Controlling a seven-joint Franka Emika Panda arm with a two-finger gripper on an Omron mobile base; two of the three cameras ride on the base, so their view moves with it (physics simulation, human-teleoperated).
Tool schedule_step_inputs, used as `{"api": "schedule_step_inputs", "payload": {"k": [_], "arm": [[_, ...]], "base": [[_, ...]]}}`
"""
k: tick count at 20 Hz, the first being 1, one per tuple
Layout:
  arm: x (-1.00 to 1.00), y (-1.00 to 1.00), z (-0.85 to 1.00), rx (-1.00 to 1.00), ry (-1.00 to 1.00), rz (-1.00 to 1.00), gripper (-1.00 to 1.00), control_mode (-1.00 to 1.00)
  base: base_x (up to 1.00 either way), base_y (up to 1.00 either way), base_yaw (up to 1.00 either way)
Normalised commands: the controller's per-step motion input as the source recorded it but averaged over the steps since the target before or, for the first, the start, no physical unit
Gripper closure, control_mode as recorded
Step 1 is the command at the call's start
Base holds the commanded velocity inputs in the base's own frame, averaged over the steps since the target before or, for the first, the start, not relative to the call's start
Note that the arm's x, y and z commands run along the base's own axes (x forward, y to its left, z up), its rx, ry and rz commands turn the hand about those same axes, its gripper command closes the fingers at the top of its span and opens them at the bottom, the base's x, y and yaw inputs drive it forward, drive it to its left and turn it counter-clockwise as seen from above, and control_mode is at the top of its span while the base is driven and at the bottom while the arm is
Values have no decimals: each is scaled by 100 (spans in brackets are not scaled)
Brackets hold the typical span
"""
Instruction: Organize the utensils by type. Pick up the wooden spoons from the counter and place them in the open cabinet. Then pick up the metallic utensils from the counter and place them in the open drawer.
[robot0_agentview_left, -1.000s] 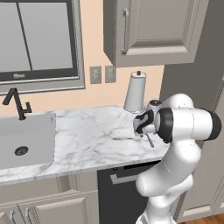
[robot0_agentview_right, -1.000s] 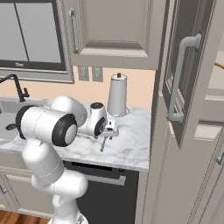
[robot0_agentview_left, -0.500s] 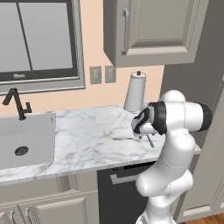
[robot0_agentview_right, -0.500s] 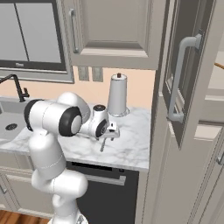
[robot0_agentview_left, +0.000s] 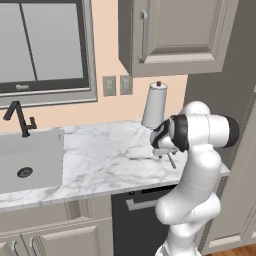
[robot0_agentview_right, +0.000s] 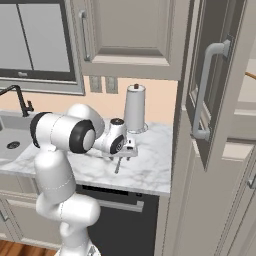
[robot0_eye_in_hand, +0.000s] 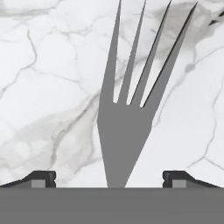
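A grey-silver four-tined fork lies flat on the white marble counter, tines pointing away from the hand. My gripper hovers straight over its neck, open, with one dark fingertip on each side and clear of the metal. From the base views the gripper points down at the counter's right part, with the fork's handle sticking out beneath it. The open cabinet door stands at the right, a thin orange-brown sliver showing past its edge. The drawer is out of view.
A tall pale canister stands at the back of the counter right behind the hand. A sink with a black faucet is on the left. A closed wall cabinet hangs overhead and a dark dishwasher front is below.
The arm's elbow has swung and the hand has settled lower over the fork. The jaws have narrowed only slightly. The fork has not moved.
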Motion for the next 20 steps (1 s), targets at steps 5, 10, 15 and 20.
{"api": "schedule_step_inputs", "payload": {"k": [5,10,15,20], "arm": [[0,-15,-70,9,0,-1,100,-100],[0,-11,-68,9,0,-2,100,-100],[-2,0,-63,5,0,-4,100,-100],[-38,0,-11,1,0,-2,100,-100]], "base": [[0,0,0],[0,0,0],[0,0,0],[0,0,0]]}}
